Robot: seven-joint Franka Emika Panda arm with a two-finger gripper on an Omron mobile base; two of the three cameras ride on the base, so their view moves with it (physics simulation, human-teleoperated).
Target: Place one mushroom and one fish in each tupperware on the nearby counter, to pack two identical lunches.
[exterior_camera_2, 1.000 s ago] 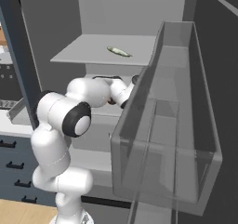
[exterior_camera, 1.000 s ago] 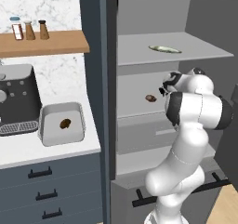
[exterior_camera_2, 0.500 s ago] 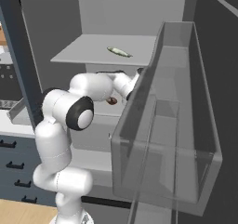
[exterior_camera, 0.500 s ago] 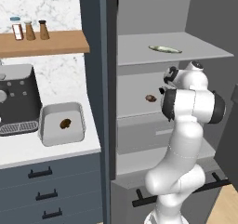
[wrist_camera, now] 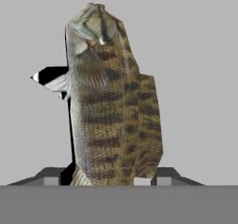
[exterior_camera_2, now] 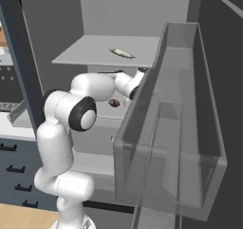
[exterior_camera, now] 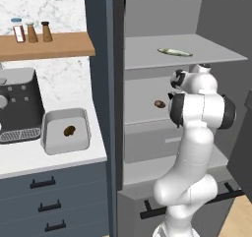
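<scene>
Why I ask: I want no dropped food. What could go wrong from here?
1. The gripper flanks only one end of the fish. Most of its body lies beyond the fingertips, so it may pivot or slip when lifted.
2. In the right base view the arm reaches in right beside the clear door bin, and pulling out could clip it.

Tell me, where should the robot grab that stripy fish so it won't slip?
Probably across the middle of the fish, coming straight along the hand view as now. Its body is long and flattened, so the jaws should close on its back and belly edges, with a broad flat side facing the camera.
</scene>
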